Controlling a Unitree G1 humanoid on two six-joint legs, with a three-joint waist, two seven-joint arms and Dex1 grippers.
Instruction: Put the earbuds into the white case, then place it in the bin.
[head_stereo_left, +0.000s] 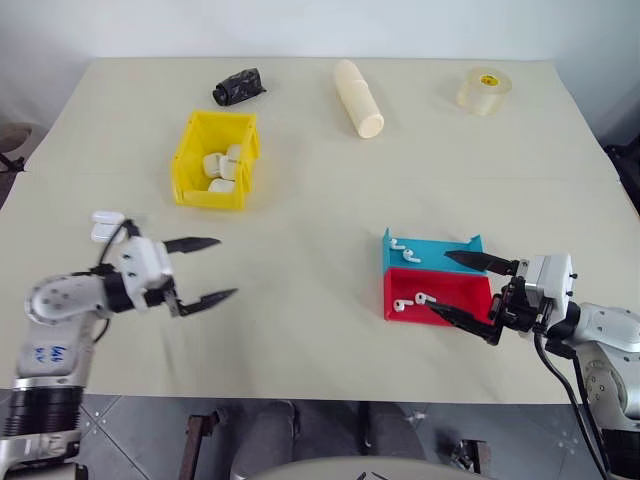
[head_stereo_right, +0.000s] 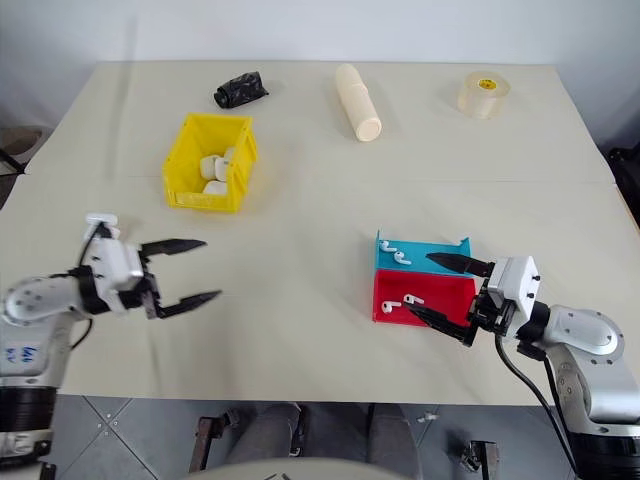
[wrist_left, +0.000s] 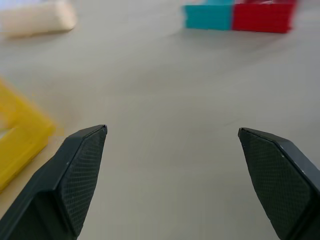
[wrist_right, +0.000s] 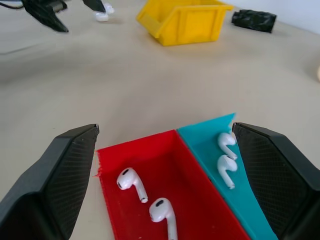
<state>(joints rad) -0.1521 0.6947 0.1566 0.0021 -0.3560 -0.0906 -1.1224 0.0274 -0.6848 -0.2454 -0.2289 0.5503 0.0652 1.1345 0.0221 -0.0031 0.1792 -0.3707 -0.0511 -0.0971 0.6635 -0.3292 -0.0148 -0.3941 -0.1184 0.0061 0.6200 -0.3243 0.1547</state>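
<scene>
Right gripper (head_stereo_left: 461, 285) hovers with its two black fingers spread wide and nothing between them, its tips straddling the near end of the red tray (head_stereo_left: 455, 292) and the blue tray (head_stereo_left: 432, 251) beside it. Two earbuds (wrist_right: 132, 183) lie in the red tray and two more in the blue one, directly ahead of these fingers, stems running roughly along the trays' length. Left gripper (head_stereo_left: 208, 270) is likewise wide open and empty, pointing across the table (head_stereo_left: 300, 180) towards the trays but well apart from them. An open white case (head_stereo_left: 106, 226) sits just behind the left wrist, on the robot's left. Several closed cases rest inside the yellow bin (head_stereo_left: 214, 160), which stands further out on the left half of the table, nearer the left arm. Judging from this layout, the right arm is the one placed to pick an earbud, while the case and the bin fall to the left arm's side
</scene>
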